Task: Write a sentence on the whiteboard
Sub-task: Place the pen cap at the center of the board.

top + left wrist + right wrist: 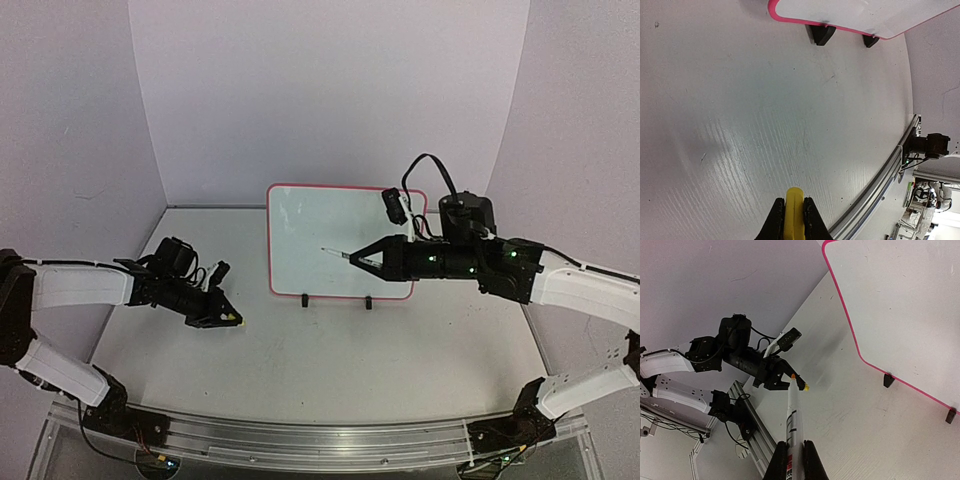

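Pink-framed whiteboard beyond right jaws tight on marker; left jaws tight on cap.

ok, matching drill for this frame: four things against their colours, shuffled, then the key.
Things:
1. whiteboard frame
2. feet of the board
3. marker body, in the right hand
4. piece in the left hand

Colours:
a. yellow
b. pink
c. white
d. black

Pairs: 1-b, 2-d, 3-c, 4-a
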Motion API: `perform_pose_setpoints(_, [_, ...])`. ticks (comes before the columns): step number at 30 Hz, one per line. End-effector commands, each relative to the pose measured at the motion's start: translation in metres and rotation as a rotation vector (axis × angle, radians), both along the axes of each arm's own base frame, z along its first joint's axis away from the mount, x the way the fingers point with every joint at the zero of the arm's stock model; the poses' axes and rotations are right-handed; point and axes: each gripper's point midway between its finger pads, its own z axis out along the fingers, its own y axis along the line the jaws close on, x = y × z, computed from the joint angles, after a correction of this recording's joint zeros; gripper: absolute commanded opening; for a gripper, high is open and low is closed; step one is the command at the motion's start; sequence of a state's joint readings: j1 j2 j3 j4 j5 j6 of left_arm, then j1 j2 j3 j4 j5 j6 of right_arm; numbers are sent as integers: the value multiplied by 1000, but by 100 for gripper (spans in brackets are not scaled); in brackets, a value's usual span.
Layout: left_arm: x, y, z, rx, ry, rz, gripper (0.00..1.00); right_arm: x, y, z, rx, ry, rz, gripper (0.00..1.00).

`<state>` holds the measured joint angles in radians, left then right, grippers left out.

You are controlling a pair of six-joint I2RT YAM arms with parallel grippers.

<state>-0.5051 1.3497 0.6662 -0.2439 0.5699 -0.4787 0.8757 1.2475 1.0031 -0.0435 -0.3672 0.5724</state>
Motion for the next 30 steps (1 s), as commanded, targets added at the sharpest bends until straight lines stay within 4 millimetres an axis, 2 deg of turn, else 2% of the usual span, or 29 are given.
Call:
perform_pose_setpoints(1, [4, -3, -12, 39, -24, -27, 1, 3, 7, 3, 28, -42, 4, 0])
perform_pose_setpoints(4, [5, -2, -19, 55, -12, -23, 8, 5, 10, -2, 14, -42, 9, 0])
perform_pose_setpoints(10, [7, 0, -29, 82, 7, -11, 30, 8, 13, -12, -14, -47, 13, 0])
perform_pose_setpoints(22, [11, 1, -31, 117, 4, -26, 67, 11, 18, -17, -33, -51, 27, 0])
perform_pose_setpoints(26, [12, 3, -27, 122, -11, -16, 76, 11, 18, -17, -33, -53, 24, 0])
perform_pose_setpoints(30, [22, 6, -6, 130, -79, 16, 81, 11, 17, -15, -34, -62, 24, 0])
